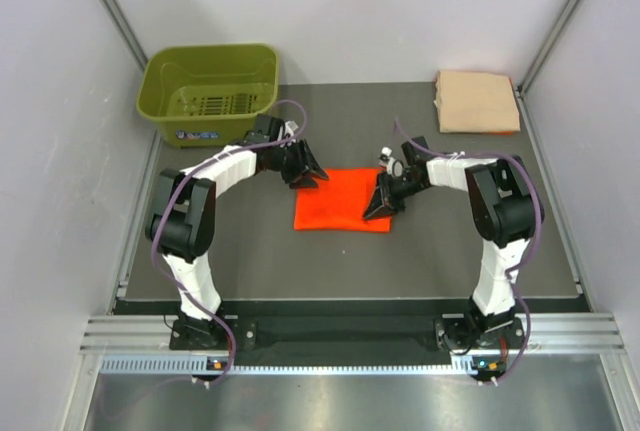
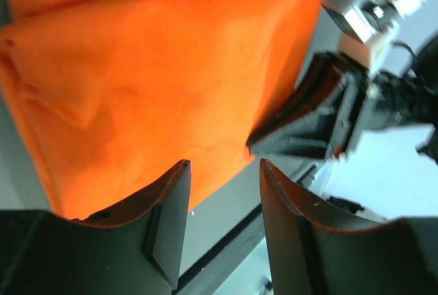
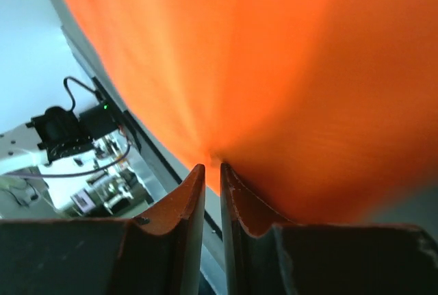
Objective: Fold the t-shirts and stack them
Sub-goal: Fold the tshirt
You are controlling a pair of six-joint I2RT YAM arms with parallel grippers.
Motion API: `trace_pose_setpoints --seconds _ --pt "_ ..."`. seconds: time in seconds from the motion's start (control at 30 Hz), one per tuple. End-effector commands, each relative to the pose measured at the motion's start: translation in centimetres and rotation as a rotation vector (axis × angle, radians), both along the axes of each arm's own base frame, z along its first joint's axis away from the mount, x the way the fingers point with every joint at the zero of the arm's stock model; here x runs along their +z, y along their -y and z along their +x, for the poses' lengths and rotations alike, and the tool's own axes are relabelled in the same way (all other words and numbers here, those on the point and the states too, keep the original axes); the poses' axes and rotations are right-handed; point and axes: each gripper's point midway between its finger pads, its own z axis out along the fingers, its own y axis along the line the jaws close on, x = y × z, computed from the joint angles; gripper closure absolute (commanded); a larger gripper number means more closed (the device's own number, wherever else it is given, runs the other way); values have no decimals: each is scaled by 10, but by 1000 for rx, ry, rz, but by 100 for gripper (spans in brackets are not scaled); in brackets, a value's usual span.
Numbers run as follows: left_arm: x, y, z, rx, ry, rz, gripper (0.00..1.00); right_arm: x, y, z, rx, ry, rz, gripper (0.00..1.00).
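The bright orange t-shirt lies folded into a rectangle in the middle of the dark mat. My left gripper hovers at its far left corner, jaws open with the shirt's edge and mat showing between them. My right gripper sits at the shirt's right edge. Its jaws are almost together, and the orange cloth puckers at their tips. The left wrist view shows the right gripper beside that edge. The pale peach-tan t-shirt rests folded at the far right corner.
An olive-green basket stands at the far left corner, just behind my left arm. Grey walls close in the table on both sides and at the back. The mat's front edge meets the metal rail holding the arm bases.
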Motion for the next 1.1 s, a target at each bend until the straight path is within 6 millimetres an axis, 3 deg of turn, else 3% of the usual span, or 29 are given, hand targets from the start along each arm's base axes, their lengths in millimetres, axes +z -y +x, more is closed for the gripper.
trace_pose_setpoints --seconds 0.0,0.13,0.23,0.37,0.53,0.8,1.07 --pt "46 21 -7 -91 122 -128 50 -5 23 19 -58 88 -2 85" --pt "72 27 -21 -154 214 -219 49 -6 46 13 -66 110 -92 84" --pt "91 30 -27 -174 274 -275 50 18 44 16 -66 169 -67 82" --pt "110 29 -27 -191 366 -281 49 50 45 31 -87 271 -80 67" --pt "123 25 -26 -210 423 -221 48 56 64 60 -160 354 -191 50" --pt "96 36 -41 -254 346 -113 49 46 74 98 -183 414 -228 30" --pt "66 32 -49 -232 267 -33 51 24 56 117 -120 462 -109 25"
